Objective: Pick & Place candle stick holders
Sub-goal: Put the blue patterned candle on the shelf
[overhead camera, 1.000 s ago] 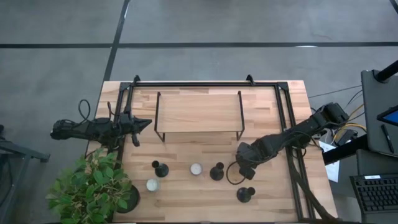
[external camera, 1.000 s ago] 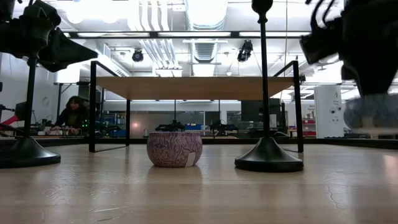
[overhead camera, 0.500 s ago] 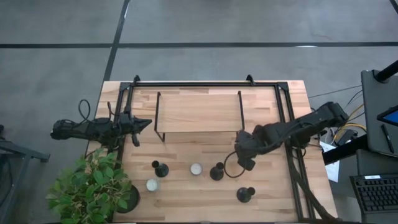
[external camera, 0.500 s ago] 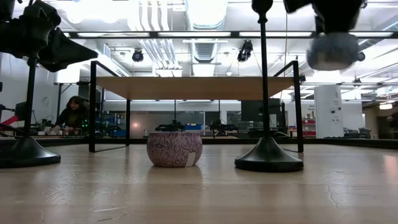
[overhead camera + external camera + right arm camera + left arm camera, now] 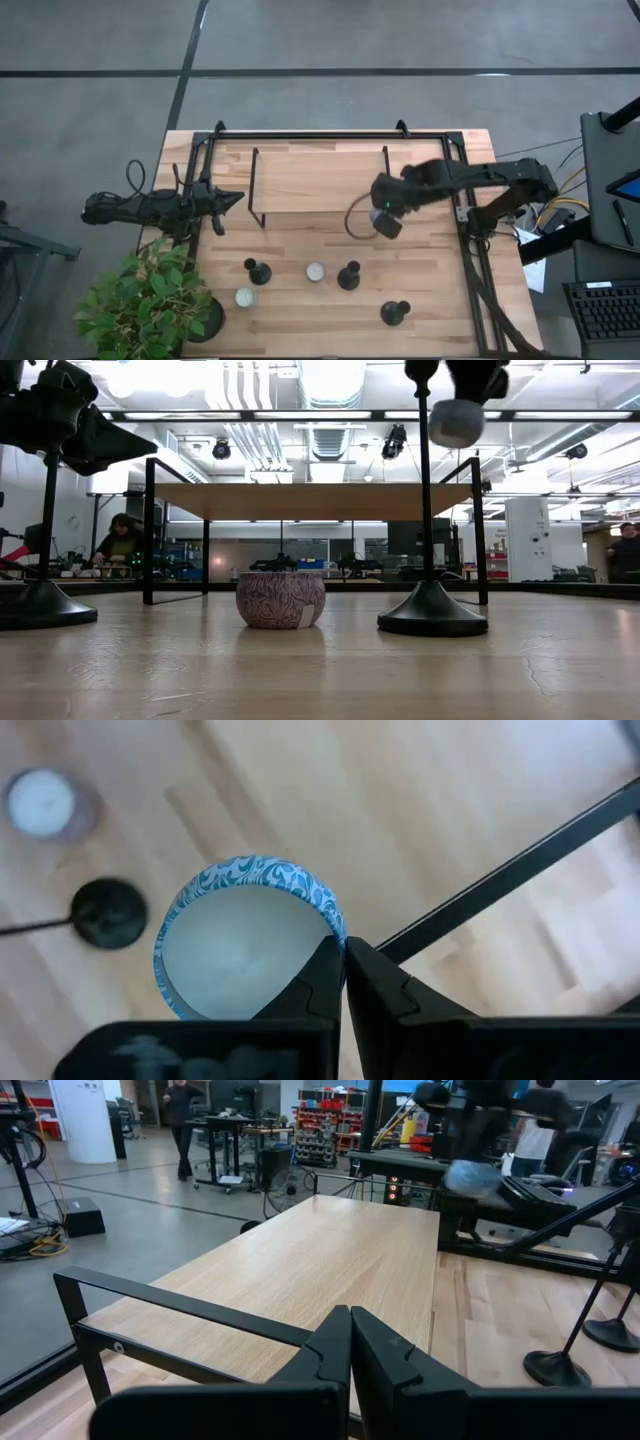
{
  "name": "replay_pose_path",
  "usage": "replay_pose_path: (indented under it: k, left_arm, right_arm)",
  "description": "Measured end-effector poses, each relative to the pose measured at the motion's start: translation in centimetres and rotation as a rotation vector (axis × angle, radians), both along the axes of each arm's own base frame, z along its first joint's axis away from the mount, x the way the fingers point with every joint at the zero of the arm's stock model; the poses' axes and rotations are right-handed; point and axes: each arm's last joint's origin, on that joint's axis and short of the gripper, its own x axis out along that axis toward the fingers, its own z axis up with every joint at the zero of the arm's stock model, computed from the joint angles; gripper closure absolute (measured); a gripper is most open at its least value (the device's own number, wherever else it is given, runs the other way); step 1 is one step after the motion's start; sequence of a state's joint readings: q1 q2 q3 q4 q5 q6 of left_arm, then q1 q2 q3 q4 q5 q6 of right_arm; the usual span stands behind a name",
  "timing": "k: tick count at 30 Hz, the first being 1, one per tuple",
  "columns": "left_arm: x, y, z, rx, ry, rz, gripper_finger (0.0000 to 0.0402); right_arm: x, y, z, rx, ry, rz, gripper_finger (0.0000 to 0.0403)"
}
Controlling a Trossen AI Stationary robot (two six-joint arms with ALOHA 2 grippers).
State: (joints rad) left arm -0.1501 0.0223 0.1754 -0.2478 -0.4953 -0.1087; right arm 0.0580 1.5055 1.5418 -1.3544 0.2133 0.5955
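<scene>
My right gripper [image 5: 383, 215] is shut on a low round cup with a blue-and-white pattern [image 5: 245, 935], high above the table beside the right end of the raised wooden shelf [image 5: 318, 180]. The cup also shows in the low view [image 5: 456, 422]. Three black stemmed holders [image 5: 257, 270] [image 5: 349, 276] [image 5: 395, 313] and two whitish cups [image 5: 315, 271] [image 5: 245, 297] stand on their bases on the table's near half. My left gripper [image 5: 235, 198] is shut and empty at the table's left, left of the shelf. My right gripper holds the cup by its rim [image 5: 335, 932], the thin wall pinched with one finger inside and one outside. The fingers come from above, pointing down. The cup hangs below them, mouth up, lifted clear of the table.
The raised shelf on black legs stands at the table's far middle, inside a black metal frame [image 5: 455, 200]. A potted plant [image 5: 150, 300] is at the near left corner. A person [image 5: 118, 540] sits in the room behind.
My right gripper has carried the cup up and toward the table's far edge and left, from beside the near-right black holders to the shelf's right end. The cup has risen well above the table.
</scene>
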Motion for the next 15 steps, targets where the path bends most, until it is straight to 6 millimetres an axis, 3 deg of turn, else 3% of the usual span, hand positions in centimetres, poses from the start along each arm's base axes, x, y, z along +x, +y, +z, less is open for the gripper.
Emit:
replay_pose_path:
  k: [15]
  left_arm:
    - [0.0,0.0,0.0,0.000,0.000,0.000,0.0394]
  right_arm:
    - [-0.8,-12.0,1.8,0.008,-0.147,-0.185,0.0394]
